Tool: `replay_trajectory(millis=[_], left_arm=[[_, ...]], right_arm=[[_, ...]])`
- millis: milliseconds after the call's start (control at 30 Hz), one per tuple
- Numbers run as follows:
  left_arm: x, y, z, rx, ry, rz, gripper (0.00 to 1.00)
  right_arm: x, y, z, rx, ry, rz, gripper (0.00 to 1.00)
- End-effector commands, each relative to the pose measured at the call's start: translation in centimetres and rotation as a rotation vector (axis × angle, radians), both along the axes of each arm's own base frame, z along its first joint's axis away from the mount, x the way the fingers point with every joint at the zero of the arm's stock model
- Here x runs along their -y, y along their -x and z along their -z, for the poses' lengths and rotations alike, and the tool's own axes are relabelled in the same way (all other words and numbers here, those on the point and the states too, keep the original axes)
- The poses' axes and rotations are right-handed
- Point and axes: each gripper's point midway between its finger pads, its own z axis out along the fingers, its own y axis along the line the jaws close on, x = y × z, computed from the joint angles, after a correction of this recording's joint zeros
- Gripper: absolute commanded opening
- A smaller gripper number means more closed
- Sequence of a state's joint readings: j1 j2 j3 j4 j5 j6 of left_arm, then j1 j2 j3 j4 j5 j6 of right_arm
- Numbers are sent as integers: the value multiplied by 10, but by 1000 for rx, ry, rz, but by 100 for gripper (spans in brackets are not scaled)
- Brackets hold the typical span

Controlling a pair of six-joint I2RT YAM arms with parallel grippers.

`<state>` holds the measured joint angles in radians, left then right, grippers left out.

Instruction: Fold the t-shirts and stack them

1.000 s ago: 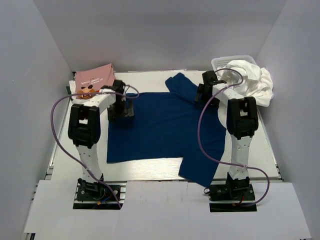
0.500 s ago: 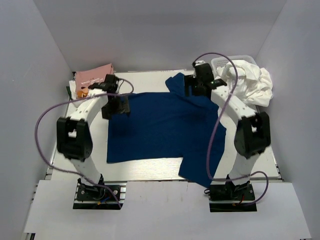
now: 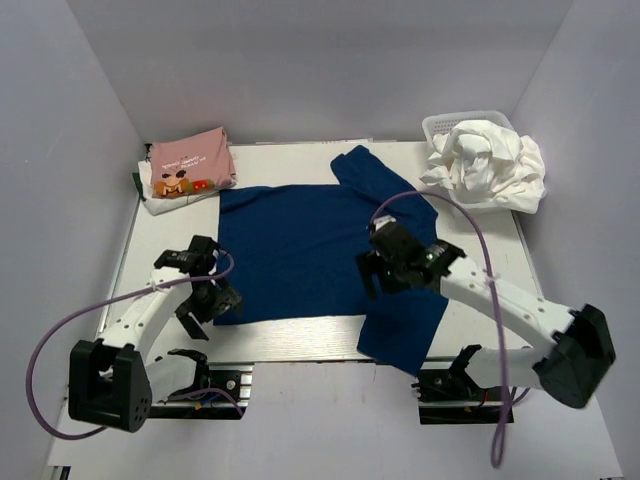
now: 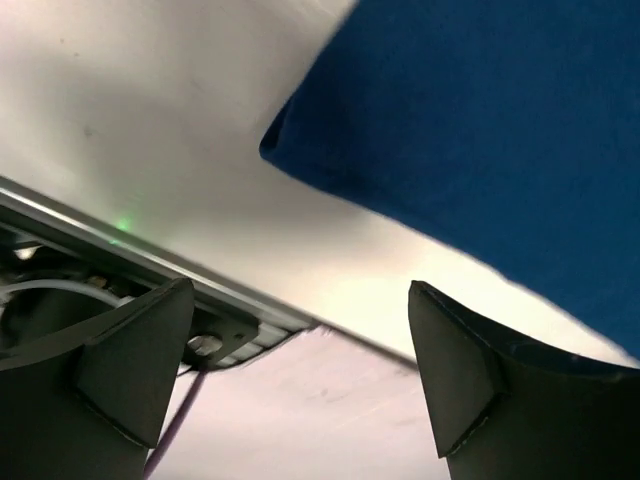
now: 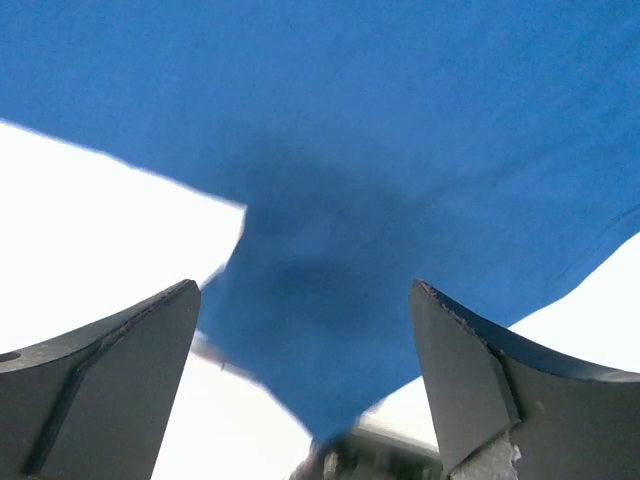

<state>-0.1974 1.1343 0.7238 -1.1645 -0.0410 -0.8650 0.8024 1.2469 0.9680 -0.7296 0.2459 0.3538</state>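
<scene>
Top external view: a blue t-shirt (image 3: 310, 250) lies spread flat on the tabletop (image 3: 290, 160).
The left pincer (image 3: 218, 302) is at its near left corner and the right pincer (image 3: 378, 278) is over its near right side. Both have their fingers wide apart and hold nothing. A folded pink t-shirt (image 3: 190, 160) sits far left, and white t-shirts (image 3: 490, 165) fill the basket (image 3: 445, 123).

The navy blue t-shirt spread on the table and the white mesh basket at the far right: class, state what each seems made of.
Navy blue t-shirt: soft matt cloth, possibly cotton; it lies limp, sleeves creased. White mesh basket: probably rigid plastic; its latticed rim keeps straight edges.
</scene>
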Motion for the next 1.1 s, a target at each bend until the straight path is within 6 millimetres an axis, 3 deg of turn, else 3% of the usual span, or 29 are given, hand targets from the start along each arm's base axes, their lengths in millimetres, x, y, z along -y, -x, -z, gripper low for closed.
replay_trajectory(millis=[0,67,133,200,333,400,467,567,600,700,767,867,967,1000,1033,1067], left_arm=[[0,-18,6,110,-2,-140,97],[-1,-31,10,153,-13,-152,92],[-3,-31,21,138,-30,-170,89],[-11,-27,30,100,-80,-203,84],[-16,-34,36,132,-110,-230,76],[-16,-45,41,179,-96,-242,74],[-20,-42,48,159,-123,-242,71],[-20,-44,56,126,-133,-239,47],[-20,-42,58,111,-138,-229,30],[-21,-38,64,64,-153,-225,0],[-21,-39,64,59,-154,-225,0],[-22,-40,62,59,-164,-225,0],[-24,-48,55,81,-178,-218,0],[-24,-52,53,90,-176,-219,0],[-27,-52,52,83,-194,-218,0],[-28,-56,47,92,-203,-219,0]], right_arm=[[5,62,-10,-111,-13,-40,90],[7,79,0,-153,4,-41,90],[2,101,10,-187,38,-94,90],[-5,111,14,-179,63,-124,90],[-17,141,34,-201,69,-228,90],[-11,152,50,-226,127,-244,90],[-5,157,63,-219,201,-248,90],[3,158,83,-215,232,-232,90],[6,158,91,-219,229,-216,90],[20,152,110,-201,288,-137,89],[16,151,117,-199,288,-127,88],[13,152,125,-215,271,-106,82],[20,151,130,-213,284,-93,67],[23,150,130,-211,296,-87,56],[28,148,128,-209,307,-56,32],[32,141,126,-171,320,-37,32]])
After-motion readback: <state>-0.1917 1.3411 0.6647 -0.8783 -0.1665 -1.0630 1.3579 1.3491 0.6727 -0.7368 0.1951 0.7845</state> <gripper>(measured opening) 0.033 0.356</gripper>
